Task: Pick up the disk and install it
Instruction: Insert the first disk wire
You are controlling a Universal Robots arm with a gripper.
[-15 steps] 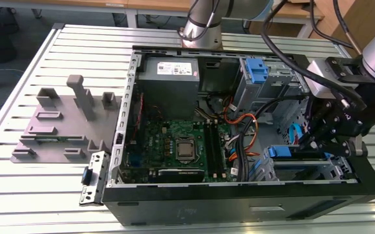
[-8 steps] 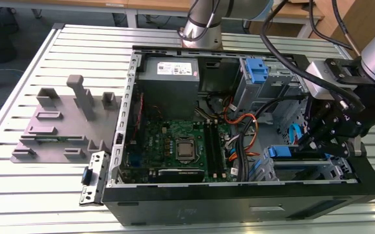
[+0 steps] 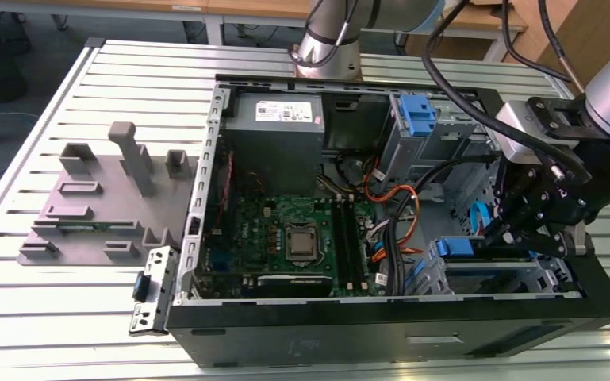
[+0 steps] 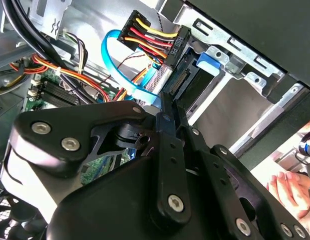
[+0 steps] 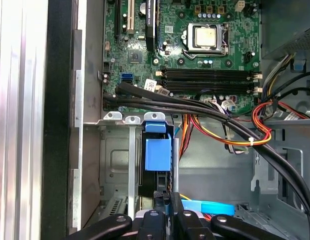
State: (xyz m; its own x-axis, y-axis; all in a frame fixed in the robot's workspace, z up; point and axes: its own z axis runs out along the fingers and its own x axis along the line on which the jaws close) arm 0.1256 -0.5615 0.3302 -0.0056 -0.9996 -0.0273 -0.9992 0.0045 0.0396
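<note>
Now, claw: I see the gripper [image 4: 166,104] with its fingers pressed together and nothing between them that I can make out.
Claw position: in the exterior view it [image 3: 511,238] hangs inside the open computer case [image 3: 601,305], over the drive cage on the exterior view's right.
Disk location: the disk [image 5: 156,176] stands on edge in a slot of the drive cage [image 5: 114,165], just beyond the fingertips; I cannot tell whether they touch it.
Disk look: from my cameras it shows a dark narrow end face with a connector strip [image 4: 181,80] and a bright blue plastic rail [image 5: 158,150] capping it; its broad faces are hidden by the cage.
Cables: a black plug with red, yellow and black wires [image 4: 153,37] and a light-blue flat cable [image 4: 114,65] hang just beside the disk's end.
Further out: the motherboard [image 5: 195,55] lies past the cage, with a grey power-supply box [image 3: 278,135] at the far end of the case.
Edge: a person's hand [image 4: 290,187] shows in the second wrist view, outside the case.
</note>
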